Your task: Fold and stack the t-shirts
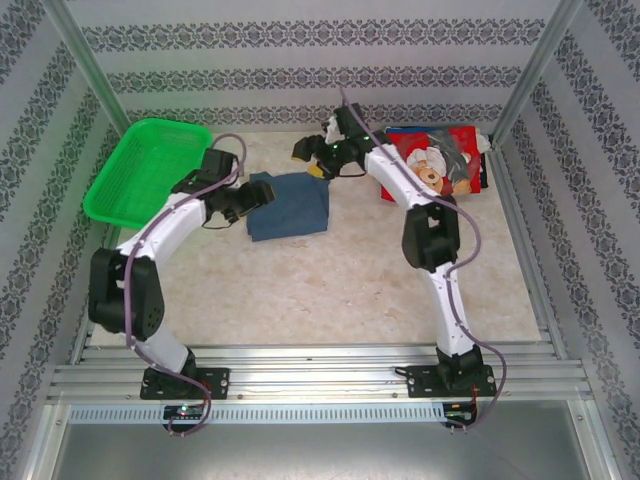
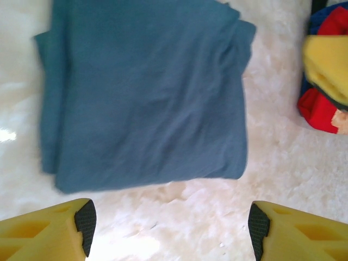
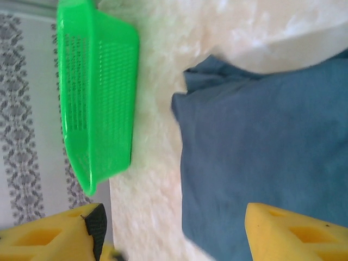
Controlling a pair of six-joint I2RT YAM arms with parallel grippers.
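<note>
Left gripper spread wide, nothing held, just beside folded blue tee, right gripper likewise parted wide, nothing gripped, above tee's edge

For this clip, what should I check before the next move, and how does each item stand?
1. Left gripper open and empty: ok.
2. Right gripper open and empty: ok.
3. Slate-blue t-shirt folded, lying flat on the table: ok.
4. Slate-blue t-shirt placed on the stack: not ok; it lies apart from the red teddy-bear t-shirt.
5. Green basket apart from the slate-blue t-shirt: ok.
6. Number of shirts under the red one: cannot tell.
</note>
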